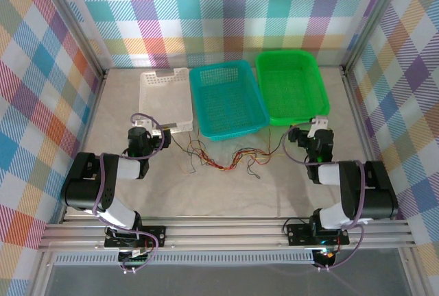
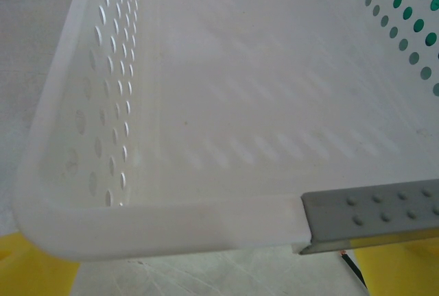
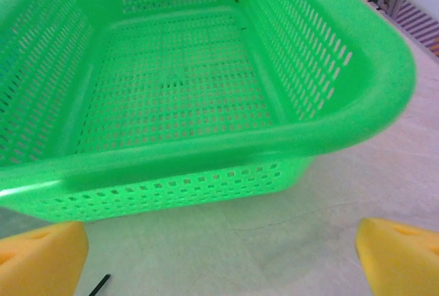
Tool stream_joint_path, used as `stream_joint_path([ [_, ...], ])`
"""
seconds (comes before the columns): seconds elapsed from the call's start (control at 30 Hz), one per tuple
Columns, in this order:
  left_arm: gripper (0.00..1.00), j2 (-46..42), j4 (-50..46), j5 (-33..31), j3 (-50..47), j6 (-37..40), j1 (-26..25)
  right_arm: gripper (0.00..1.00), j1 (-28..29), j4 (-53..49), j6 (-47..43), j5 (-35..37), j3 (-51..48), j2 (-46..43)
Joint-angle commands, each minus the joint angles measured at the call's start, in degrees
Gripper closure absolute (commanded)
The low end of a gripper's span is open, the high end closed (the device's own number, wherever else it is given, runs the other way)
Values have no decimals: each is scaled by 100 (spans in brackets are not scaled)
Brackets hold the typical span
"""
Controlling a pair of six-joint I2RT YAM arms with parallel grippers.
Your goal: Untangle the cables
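Observation:
The cables (image 1: 230,157) lie in a loose tangle of red, yellow, orange, brown and black wires on the table, just in front of the teal basket. My left gripper (image 1: 151,132) sits left of the tangle at the white basket's near edge. In its wrist view it is open (image 2: 216,277), with nothing between the yellow pads (image 2: 27,268), and a black wire end (image 2: 351,263) shows at the lower right. My right gripper (image 1: 313,132) is right of the tangle, by the green basket's near corner. It is open too (image 3: 219,263), with bare table between its pads (image 3: 41,258) and a black wire tip (image 3: 99,284) nearby.
Three baskets stand in a row at the back: white (image 1: 152,97), teal (image 1: 199,114) and green (image 1: 263,107). A grey dotted strip (image 2: 374,217) sits on the white basket's near rim (image 2: 171,224). The green basket's rim (image 3: 206,149) is close ahead of the right gripper. Checked walls enclose the table.

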Motion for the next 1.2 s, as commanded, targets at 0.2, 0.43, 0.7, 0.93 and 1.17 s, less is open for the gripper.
stream_joint_path([
  [0.2,0,-35,194,69,55,59,-13,0,-4,-2167,202,-205,316,-2330],
  [0.43,0,-34,194,69,55,66,-5,0,21,-3074,908,-1191,712,-3154],
  [0.7,0,-34,194,105,58,56,13,0,20,-4114,2841,-3124,1286,-3582],
  [0.93,0,-28,183,210,73,21,72,0,74,-4819,2923,-3180,1279,-3940],
  [1.17,0,-294,46,-7,25,-84,80,0,674,-5432,2702,-2095,991,-4738],
])
